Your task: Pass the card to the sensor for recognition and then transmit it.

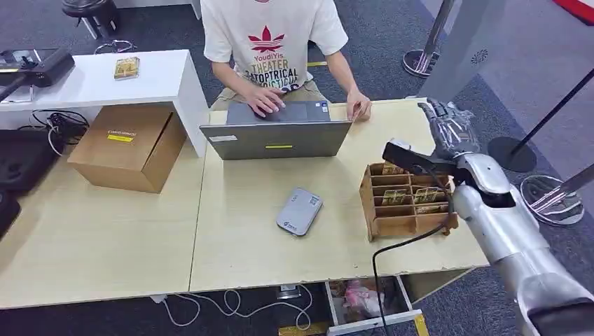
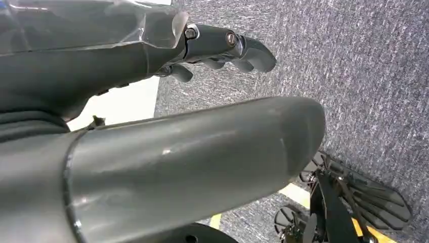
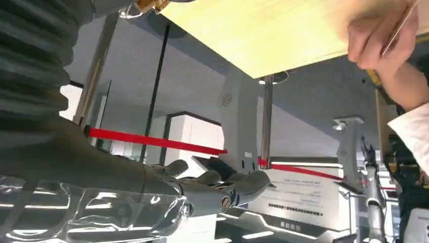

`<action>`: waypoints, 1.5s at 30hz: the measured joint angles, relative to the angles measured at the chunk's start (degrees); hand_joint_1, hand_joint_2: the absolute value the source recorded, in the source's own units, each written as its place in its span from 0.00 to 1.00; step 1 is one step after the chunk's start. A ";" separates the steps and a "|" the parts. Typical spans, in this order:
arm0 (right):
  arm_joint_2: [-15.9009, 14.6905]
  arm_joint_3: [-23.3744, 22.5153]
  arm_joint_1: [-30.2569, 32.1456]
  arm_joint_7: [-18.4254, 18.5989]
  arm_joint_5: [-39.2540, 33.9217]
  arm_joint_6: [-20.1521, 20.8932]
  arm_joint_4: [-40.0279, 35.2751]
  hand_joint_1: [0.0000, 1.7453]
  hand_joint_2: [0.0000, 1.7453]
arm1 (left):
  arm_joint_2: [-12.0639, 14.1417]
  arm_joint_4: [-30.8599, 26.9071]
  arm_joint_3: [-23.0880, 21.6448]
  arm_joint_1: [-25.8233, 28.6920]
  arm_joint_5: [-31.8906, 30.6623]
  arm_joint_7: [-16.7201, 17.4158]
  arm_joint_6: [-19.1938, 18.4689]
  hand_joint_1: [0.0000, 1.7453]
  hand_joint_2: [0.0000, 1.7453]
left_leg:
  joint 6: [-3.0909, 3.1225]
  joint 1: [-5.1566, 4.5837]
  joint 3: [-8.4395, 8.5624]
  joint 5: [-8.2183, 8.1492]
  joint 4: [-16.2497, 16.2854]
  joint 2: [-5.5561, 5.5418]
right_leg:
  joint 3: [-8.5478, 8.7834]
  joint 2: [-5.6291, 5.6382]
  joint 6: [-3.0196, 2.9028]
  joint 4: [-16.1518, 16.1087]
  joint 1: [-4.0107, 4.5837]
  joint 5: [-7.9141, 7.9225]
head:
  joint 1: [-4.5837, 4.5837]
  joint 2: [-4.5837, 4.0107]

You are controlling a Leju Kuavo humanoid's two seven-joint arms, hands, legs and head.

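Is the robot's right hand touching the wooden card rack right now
Apart. In the head view the right hand is raised beyond the wooden card rack, holding nothing, with bare tabletop between them.

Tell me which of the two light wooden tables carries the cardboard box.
The left table carries the cardboard box. The right table, beside it, carries the laptop, the grey sensor and the wooden card rack.

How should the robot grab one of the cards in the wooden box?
Probably from above, pinching a card's top edge. The cards stand in the slots of the wooden box, whose dividers seem to block the sides, so only the upper edges stick out. The right hand hovers beyond the box, holding nothing.
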 joint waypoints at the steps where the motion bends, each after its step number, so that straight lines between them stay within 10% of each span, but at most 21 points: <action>1: 0.02 0.24 -0.18 -0.09 -0.09 0.17 0.20 0.00 1.00 | 0.00 0.00 0.00 -0.05 0.00 0.00 0.00 0.00 0.00 | 0.00 0.00 -0.01 0.00 0.00 -0.01 | 0.00 -0.01 0.00 0.00 0.00 0.00 | 0.02 0.00; 45: 10.89 6.43 -8.37 -1.14 -5.16 5.75 14.25 0.00 1.00 | 0.18 -0.02 -0.02 -0.59 2.25 1.27 1.05 0.00 0.00 | -0.01 0.01 -0.02 0.01 0.00 -0.02 | 0.00 -0.01 0.00 0.03 0.01 0.00 | 0.02 0.00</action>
